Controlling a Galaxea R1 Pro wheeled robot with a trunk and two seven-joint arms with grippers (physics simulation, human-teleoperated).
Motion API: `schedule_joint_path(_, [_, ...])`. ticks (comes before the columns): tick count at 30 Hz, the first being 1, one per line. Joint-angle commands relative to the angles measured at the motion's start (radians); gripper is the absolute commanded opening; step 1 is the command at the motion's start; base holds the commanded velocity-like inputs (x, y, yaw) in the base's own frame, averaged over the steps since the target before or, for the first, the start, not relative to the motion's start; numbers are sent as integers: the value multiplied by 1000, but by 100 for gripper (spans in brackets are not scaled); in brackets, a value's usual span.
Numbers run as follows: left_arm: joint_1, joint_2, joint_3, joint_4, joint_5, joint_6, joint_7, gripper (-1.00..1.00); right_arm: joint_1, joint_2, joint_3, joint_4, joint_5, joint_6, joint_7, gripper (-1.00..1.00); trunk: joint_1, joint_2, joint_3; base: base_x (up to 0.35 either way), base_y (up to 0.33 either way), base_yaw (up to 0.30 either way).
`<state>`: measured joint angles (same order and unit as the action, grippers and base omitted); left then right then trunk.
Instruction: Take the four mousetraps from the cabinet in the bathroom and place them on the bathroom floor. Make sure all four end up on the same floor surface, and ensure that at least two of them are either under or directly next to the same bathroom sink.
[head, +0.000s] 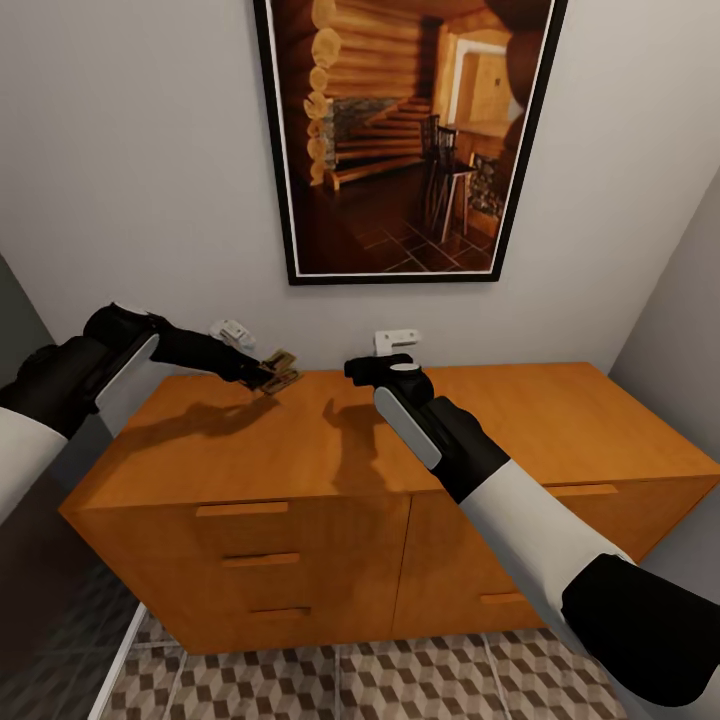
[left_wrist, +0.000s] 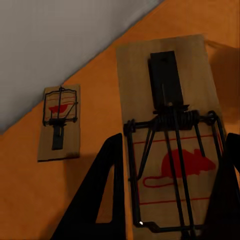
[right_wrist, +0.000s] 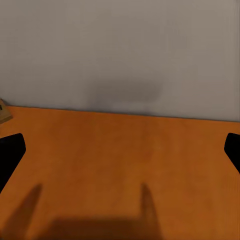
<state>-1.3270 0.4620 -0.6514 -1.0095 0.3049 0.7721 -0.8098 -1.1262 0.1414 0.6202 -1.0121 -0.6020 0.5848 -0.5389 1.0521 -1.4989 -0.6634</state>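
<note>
Straddling a mousetrap (left_wrist: 167, 145) at the cabinet (head: 330, 440) top's eleven o'clock corner, the left gripper (left_wrist: 167, 200) fingers sit closed on it, holding it above the surface. Light, stiff wood; pinch its long edges. Right gripper (head: 385, 367) hovers wide apart, empty.

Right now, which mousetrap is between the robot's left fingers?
The big close one with the red mouse picture, sitting between the left gripper fingers. The other mousetrap lies apart, nearer the wall, on the cabinet top.
</note>
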Motion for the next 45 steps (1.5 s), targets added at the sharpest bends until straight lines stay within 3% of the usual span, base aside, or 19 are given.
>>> schedule_joint_path(1, [-1, 1, -2, -3, 3, 10, 3, -100, -1, -1, 3, -1, -10, 1, -10, 100, 0, -1, -1, 0, 0, 0])
schedule_joint_path(6, [-1, 4, 3, -78, 2, 132, 8, -100, -1, -2, 3, -1, -9, 3, -12, 100, 0, -1, -1, 0, 0, 0])
schedule_joint_path(10, [-1, 9, 3, -122, 2, 162, 9, -100, -1, -2, 2, -2, -10, 5, -13, 100, 0, -1, -1, 0, 0, 0])
schedule_joint_path(20, [0, 2, 3, -132, 2, 230, 28, -100, -1, -12, 0, 0, -10, 13, -12, 100, 0, -1, -1, 0, 0, 0])
schedule_joint_path(31, [0, 3, 0, -126, 3, 231, 33, -100, -1, -13, 0, 0, -9, 22, -10, 100, 0, -1, -1, -6, 0, 0])
schedule_joint_path(45, [2, 2, -5, -116, 5, 231, 34, -100, 6, -13, 0, -5, -7, 30, -10, 100, 0, -1, -1, -318, 0, 0])
